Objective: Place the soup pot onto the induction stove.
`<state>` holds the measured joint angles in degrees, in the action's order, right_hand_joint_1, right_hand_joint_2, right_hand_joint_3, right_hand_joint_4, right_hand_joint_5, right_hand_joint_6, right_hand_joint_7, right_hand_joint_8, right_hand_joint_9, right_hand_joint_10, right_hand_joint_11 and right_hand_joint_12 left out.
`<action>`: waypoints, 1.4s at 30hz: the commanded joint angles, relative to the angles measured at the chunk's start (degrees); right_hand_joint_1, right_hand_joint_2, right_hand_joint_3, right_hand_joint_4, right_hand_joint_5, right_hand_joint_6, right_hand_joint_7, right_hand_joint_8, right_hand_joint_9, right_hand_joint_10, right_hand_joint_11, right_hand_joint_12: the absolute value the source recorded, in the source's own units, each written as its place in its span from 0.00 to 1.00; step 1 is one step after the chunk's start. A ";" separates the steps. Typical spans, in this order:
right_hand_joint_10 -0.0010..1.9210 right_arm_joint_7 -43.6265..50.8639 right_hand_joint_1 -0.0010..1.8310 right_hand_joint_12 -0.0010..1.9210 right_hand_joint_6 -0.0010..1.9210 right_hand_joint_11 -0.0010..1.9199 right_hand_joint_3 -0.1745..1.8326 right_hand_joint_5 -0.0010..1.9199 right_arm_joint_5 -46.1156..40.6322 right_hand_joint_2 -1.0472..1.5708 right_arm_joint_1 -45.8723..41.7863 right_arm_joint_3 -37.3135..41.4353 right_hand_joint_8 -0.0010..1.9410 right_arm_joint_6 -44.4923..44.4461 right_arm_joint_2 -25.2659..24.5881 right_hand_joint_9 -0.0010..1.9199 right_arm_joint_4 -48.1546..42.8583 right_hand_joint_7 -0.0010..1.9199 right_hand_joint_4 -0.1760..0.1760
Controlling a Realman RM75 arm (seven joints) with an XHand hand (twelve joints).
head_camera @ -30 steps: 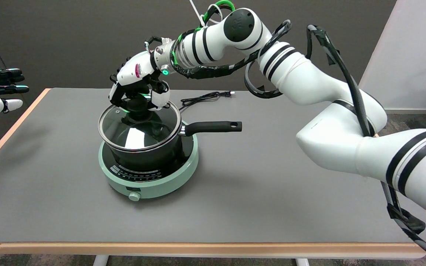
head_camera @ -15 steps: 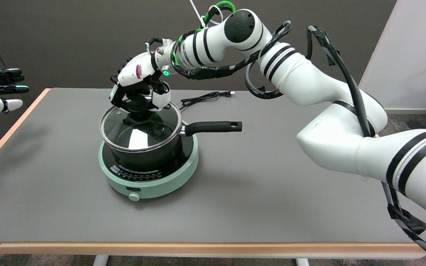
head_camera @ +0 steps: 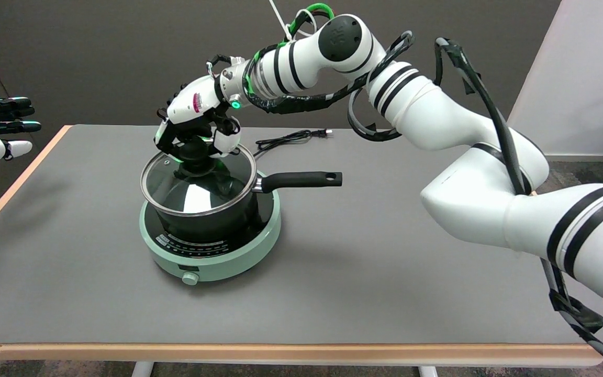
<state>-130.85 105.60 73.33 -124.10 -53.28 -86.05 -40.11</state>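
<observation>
Resting soup pot (head_camera: 202, 207) squarely on induction stove (head_camera: 212, 256), robot hand (head_camera: 194, 131) clamping lid knob (head_camera: 194, 157); advising releasing gently, lifting straight up, avoiding dragging lid or nudging handle (head_camera: 301, 179) across surface (head_camera: 385, 262).

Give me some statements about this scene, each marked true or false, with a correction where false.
1. The pot stands on the stove. True.
2. The pot's handle points to the picture's left. False: it points right.
3. The right hand is over the lid, its fingers around the knob. True.
4. The pot has no lid. False: a glass lid covers it.
5. A black cord lies on the table behind the stove. True.
</observation>
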 commanded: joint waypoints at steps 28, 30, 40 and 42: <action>0.18 0.23 0.52 0.28 0.12 0.13 0.64 0.25 0.47 0.61 -0.56 0.83 0.08 -0.55 2.88 0.27 -4.29 0.28 0.91; 0.17 0.23 0.52 0.29 0.10 0.12 0.63 0.24 0.42 0.60 -0.87 1.54 0.09 -0.71 3.43 0.26 -5.24 0.26 0.88; 0.17 0.23 0.49 0.29 0.09 0.12 0.62 0.21 -2.77 0.59 -2.50 3.89 0.09 -0.71 7.73 0.26 -9.62 0.25 0.85; 0.17 0.23 0.48 0.29 0.09 0.12 0.62 0.21 -3.92 0.59 -3.06 4.42 0.09 -0.60 9.03 0.26 -11.03 0.25 0.85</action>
<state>-130.69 105.46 72.24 -122.48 -53.94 -82.54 -45.02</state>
